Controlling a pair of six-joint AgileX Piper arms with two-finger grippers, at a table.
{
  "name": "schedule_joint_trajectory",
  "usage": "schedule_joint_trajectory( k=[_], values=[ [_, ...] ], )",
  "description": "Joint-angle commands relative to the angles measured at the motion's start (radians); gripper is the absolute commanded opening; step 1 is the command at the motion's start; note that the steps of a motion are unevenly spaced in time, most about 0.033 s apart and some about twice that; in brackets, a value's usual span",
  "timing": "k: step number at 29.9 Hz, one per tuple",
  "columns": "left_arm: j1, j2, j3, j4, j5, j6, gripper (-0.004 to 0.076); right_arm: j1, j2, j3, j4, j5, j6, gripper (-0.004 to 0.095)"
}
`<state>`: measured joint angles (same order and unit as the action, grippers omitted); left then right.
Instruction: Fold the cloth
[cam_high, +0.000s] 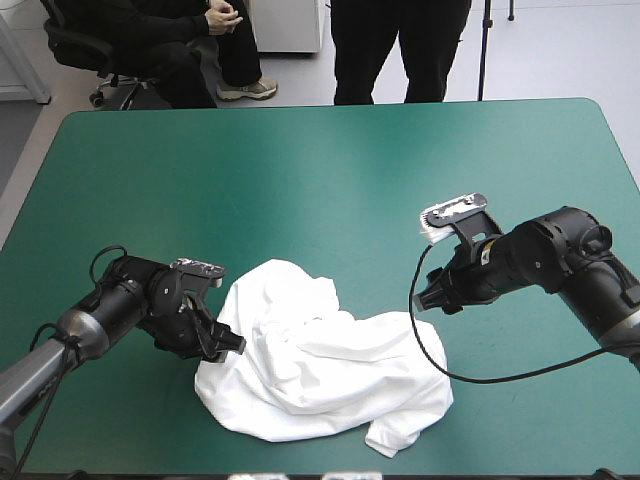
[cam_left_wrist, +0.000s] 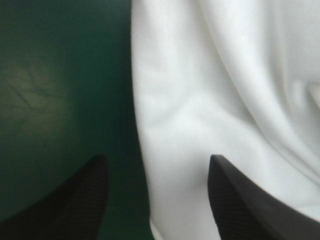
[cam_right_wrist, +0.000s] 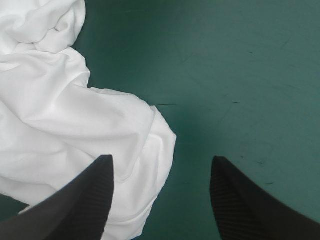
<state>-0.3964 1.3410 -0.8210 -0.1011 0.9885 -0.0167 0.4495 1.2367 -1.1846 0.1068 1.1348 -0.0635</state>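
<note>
1. Grippers both open, nothing held.
2. Fingers of left gripper (cam_left_wrist: 157, 159) stand apart: one over bare teal-green cover (cam_left_wrist: 55, 95), the other over white fabric. The T-shirt (cam_left_wrist: 225, 100) edge runs between them.
3. High view: left gripper (cam_high: 226, 341) sits at the T-shirt's left edge, tips at the fabric; can't tell if touching.
4. Fingers of right gripper (cam_right_wrist: 162, 159) also stand apart: a rounded T-shirt (cam_right_wrist: 60, 115) edge lies ahead of and partly under one finger, the other is over bare cover.
5. High view: right gripper (cam_high: 432, 298) is just beside the T-shirt's right side, pointing at it.
6. T-shirt (cam_high: 320, 370) is a crumpled heap between the two grippers, near the table's near edge, about mid-width.
7. Far half of the table (cam_high: 320, 160) shows only cover.
</note>
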Motion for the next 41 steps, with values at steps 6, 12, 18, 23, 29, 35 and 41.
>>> schedule_joint_trajectory(
  k=[6, 12, 18, 23, 29, 35, 41],
  values=[
    [-0.006, 0.105, -0.012, 0.011, -0.084, -0.009, 0.0408, -0.008, -0.025, -0.022, 0.000, -0.032, 0.003, 0.0520],
    [-0.006, 0.205, -0.012, -0.078, -0.083, 0.054, 0.0196, -0.008, -0.025, -0.022, 0.000, -0.026, 0.005, 0.0521],
    [-0.006, 0.208, -0.012, -0.103, -0.105, 0.089, -0.0017, -0.008, -0.025, 0.002, -0.003, 0.047, 0.021, 0.0547],
    [-0.006, 0.208, -0.012, -0.103, -0.113, 0.089, -0.0017, 0.027, -0.025, 0.082, 0.005, 0.027, 0.063, 0.0552],
    [-0.006, 0.208, -0.012, -0.103, -0.114, 0.089, -0.0017, 0.137, -0.025, 0.196, -0.101, -0.145, 0.241, 0.0551],
    [-0.006, 0.208, -0.012, -0.105, -0.107, 0.089, -0.0017, 0.146, -0.011, 0.282, -0.200, -0.209, 0.337, 0.0550],
    [-0.006, 0.208, -0.012, -0.111, -0.109, 0.089, -0.0017, 0.153, 0.038, 0.314, -0.150, -0.264, 0.296, 0.0549]
  ],
)
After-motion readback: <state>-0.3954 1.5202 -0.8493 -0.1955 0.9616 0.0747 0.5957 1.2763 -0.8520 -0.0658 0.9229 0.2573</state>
